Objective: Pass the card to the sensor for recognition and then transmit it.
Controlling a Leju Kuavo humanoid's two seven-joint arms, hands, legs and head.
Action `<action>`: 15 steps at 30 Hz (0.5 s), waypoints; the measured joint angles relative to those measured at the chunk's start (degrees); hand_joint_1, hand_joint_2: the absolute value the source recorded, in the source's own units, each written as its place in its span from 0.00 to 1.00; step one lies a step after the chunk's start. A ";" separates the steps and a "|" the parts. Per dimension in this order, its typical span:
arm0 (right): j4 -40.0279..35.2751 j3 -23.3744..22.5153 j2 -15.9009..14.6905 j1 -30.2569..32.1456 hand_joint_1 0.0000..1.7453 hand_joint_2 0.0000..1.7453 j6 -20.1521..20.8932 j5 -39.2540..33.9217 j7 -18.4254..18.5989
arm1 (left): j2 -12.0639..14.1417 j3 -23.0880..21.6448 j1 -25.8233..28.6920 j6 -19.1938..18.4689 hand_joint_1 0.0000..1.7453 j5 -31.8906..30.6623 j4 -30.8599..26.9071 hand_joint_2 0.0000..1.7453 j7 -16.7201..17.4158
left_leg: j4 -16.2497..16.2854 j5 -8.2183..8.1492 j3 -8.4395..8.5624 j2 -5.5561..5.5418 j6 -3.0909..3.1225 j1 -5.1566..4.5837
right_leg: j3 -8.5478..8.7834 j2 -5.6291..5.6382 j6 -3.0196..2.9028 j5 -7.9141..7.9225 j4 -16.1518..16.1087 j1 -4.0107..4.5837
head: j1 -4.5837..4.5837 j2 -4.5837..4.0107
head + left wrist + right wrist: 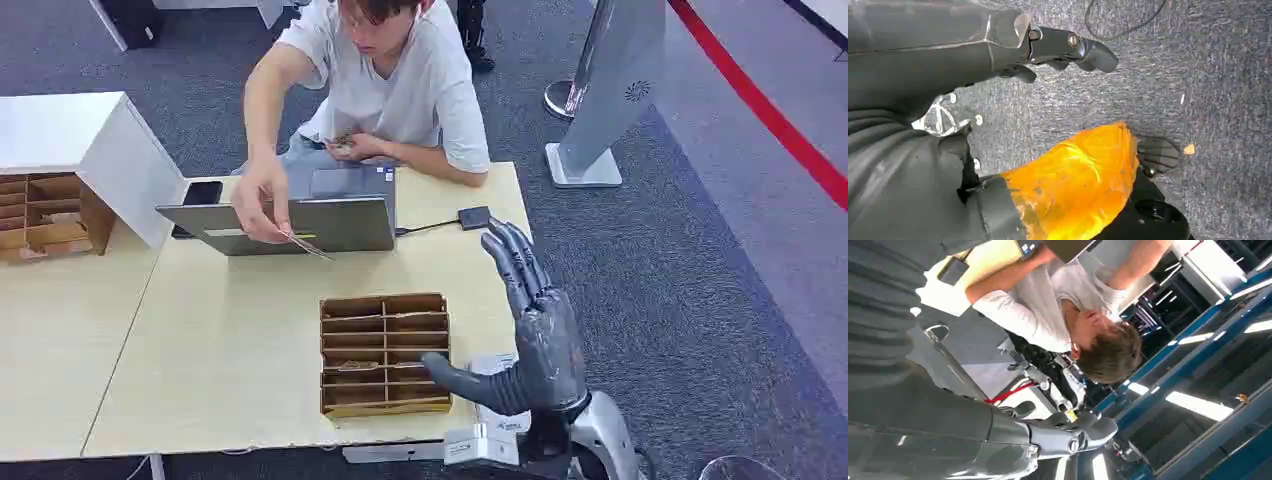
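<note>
card (305, 244) – thin, tan | tilted | in person's fingers, at laptop lid

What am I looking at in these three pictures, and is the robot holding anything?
A humanoid robot stands at a light table. The head view looks down: its right robot hand is raised, fingers spread, holding nothing. A cardboard divider tray sits before it; beyond, a person holds a card by a laptop. The other views come from wrist cameras. The left wrist view looks down at carpet past the hanging left robot hand, which holds nothing.
</note>
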 joint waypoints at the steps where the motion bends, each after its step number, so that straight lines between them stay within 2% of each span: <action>1: 0.20 0.09 0.00 -0.40 0.00 1.00 0.46 0.26 0.39 | 0.00 -0.04 0.00 -0.07 0.00 -0.09 0.00 0.00 0.13 | 0.00 0.00 0.00 0.00 0.00 0.00 | 0.00 0.00 0.00 0.00 0.00 0.00 | 0.00 0.00; 4: 0.61 0.33 0.02 -1.52 0.00 1.00 0.79 2.22 1.53 | 0.07 -0.17 -0.01 -0.33 0.00 -0.19 0.00 0.00 0.61 | 0.00 0.00 0.00 0.00 0.00 0.00 | 0.00 0.00 0.00 0.00 0.00 0.00 | 0.00 0.00; 11: 2.30 1.40 0.02 -4.00 0.00 1.00 1.73 14.21 7.59 | 0.15 -0.98 -0.02 -1.14 0.00 -0.66 -0.04 0.00 1.86 | 0.00 0.00 0.00 0.00 0.00 0.00 | 0.00 0.00 0.00 0.00 0.00 0.00 | 0.02 0.00; 15: 3.56 1.94 0.02 -5.19 0.00 1.00 2.20 17.83 9.94 | 0.31 -1.16 -0.02 -1.38 0.00 -1.03 -0.07 0.00 2.38 | 0.00 0.00 0.00 0.00 0.00 0.00 | 0.00 0.00 0.00 0.00 0.01 0.00 | 0.02 0.00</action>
